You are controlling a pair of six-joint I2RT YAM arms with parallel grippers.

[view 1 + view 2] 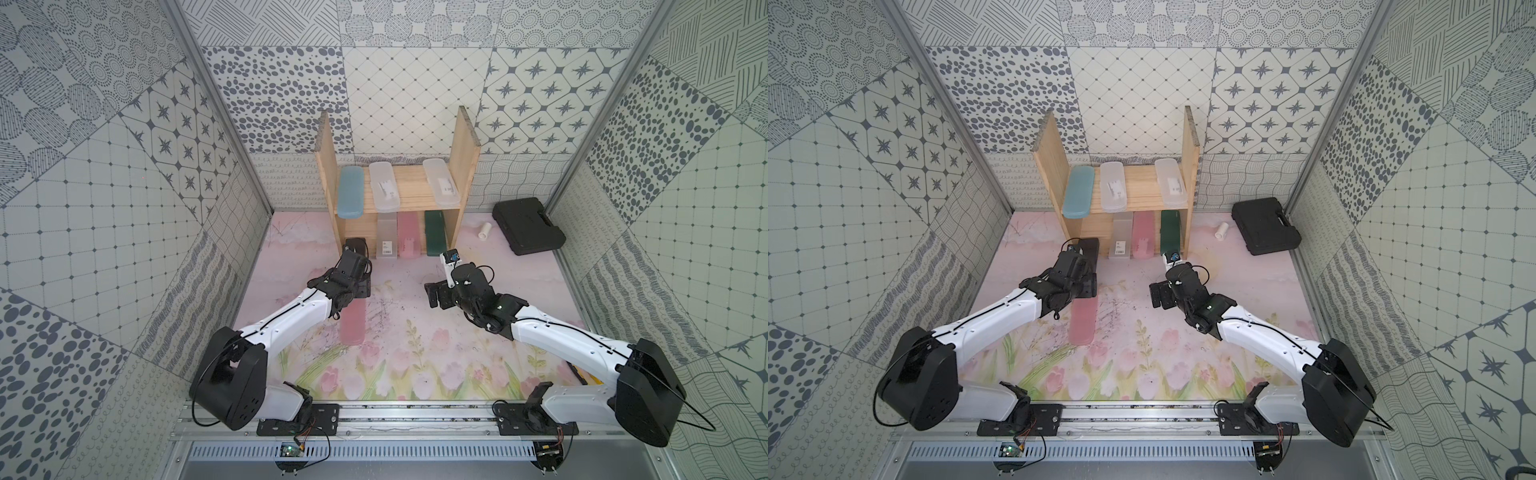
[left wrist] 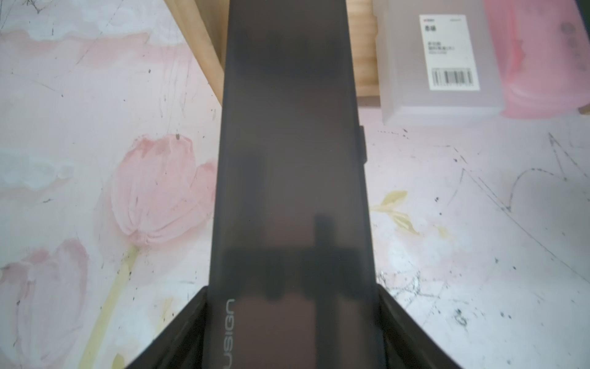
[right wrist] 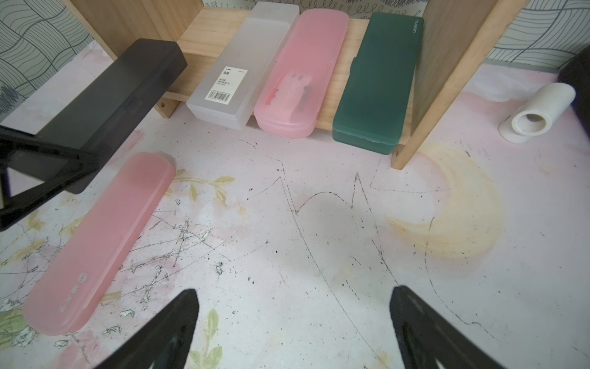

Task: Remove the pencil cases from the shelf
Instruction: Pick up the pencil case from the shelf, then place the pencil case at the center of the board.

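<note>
My left gripper (image 2: 293, 319) is shut on the near end of the black pencil case (image 2: 293, 159), whose far end reaches the shelf's (image 1: 465, 137) lower left front corner. Both top views show that black case (image 1: 355, 246) ahead of the left wrist. On the upper board lie a blue case (image 1: 351, 195) and two frosted clear cases (image 1: 384, 185). The lower board holds a labelled clear case (image 3: 242, 64), a pink case (image 3: 300, 76) and a dark green case (image 3: 376, 83). Another pink case (image 3: 99, 242) lies on the mat. My right gripper (image 3: 293, 295) stands open over bare mat.
A big black tool case (image 1: 528, 226) sits at the back right beside a small white cylinder (image 1: 485, 230). Patterned walls close in the flowered mat (image 1: 415, 361) on three sides. The arm bases stand on the front rail (image 1: 415, 415).
</note>
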